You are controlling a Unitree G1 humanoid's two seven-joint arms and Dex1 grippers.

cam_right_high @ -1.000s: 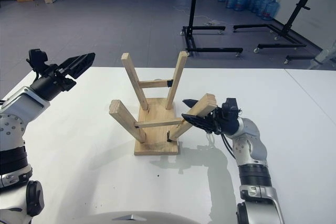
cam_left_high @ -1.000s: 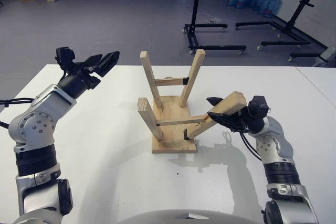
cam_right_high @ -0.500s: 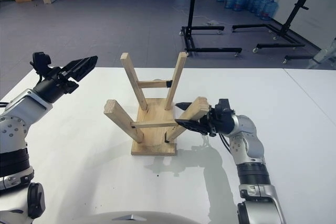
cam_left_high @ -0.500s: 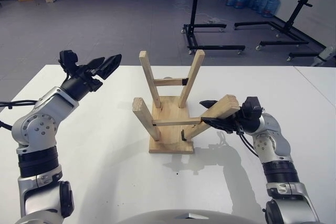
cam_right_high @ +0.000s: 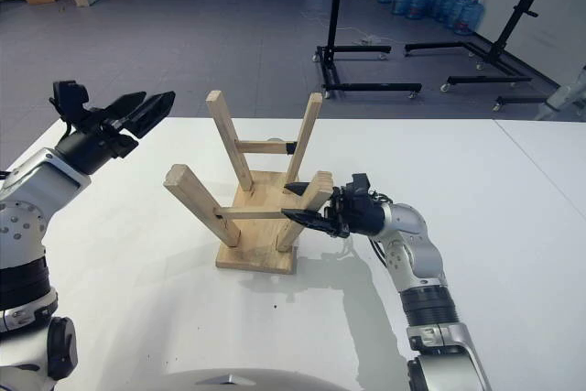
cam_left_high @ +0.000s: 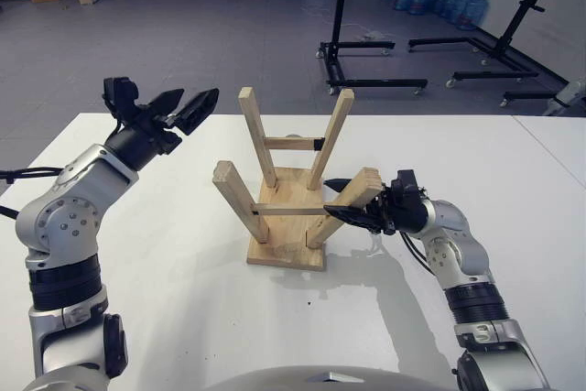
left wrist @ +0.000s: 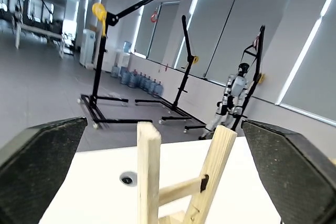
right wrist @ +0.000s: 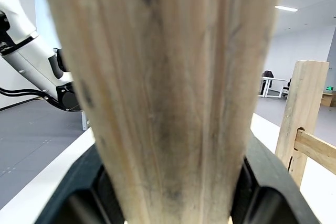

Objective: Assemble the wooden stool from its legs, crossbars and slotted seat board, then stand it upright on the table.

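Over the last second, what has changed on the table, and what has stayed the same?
The right gripper, shut on the near right leg, has slid the upturned stool toward the robot's left. The left gripper stays raised and open, holding nothing.

Head stereo pair, forward-down, shares table (cam_left_high: 183, 258); right wrist cam hugs stool leg (right wrist: 163, 98) — left farther off.

floor (cam_left_high: 183, 34) grey, open | black wheeled stands (cam_left_high: 377, 82) far right | blue water bottles (cam_left_high: 449, 2) by wall | white table (cam_left_high: 183, 272)
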